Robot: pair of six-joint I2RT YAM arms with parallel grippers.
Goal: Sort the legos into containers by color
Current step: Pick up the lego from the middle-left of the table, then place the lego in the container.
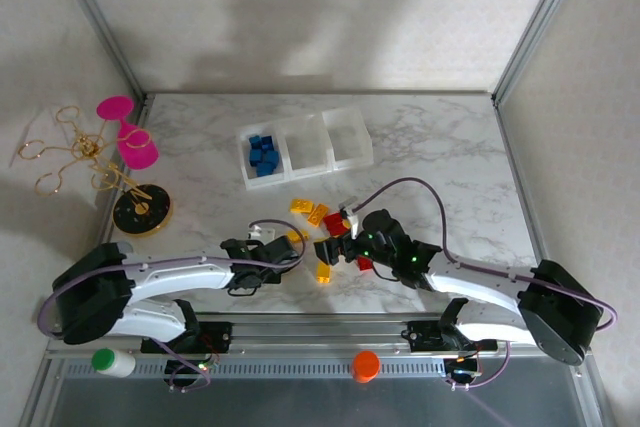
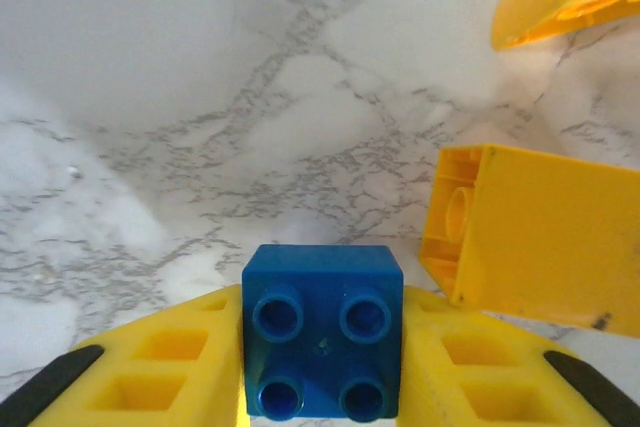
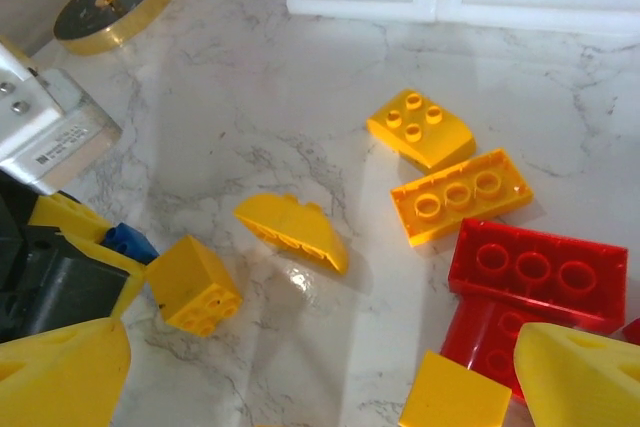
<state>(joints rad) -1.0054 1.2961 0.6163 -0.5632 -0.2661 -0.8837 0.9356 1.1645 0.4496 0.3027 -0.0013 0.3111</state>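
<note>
My left gripper is shut on a small blue brick, held just above the marble; the same blue brick peeks out at the left of the right wrist view. In the top view the left gripper sits near the loose pile. My right gripper stands open over the pile, empty. Its yellow fingertips flank yellow bricks and red bricks. A yellow cube lies just right of the blue brick. The three joined white containers stand behind, the left one holding several blue bricks.
A black disc with gold wire and a pink goblet toy stand at the far left. A green-capped bottle and an orange cap sit on the near rail. Metal frame posts bound the table.
</note>
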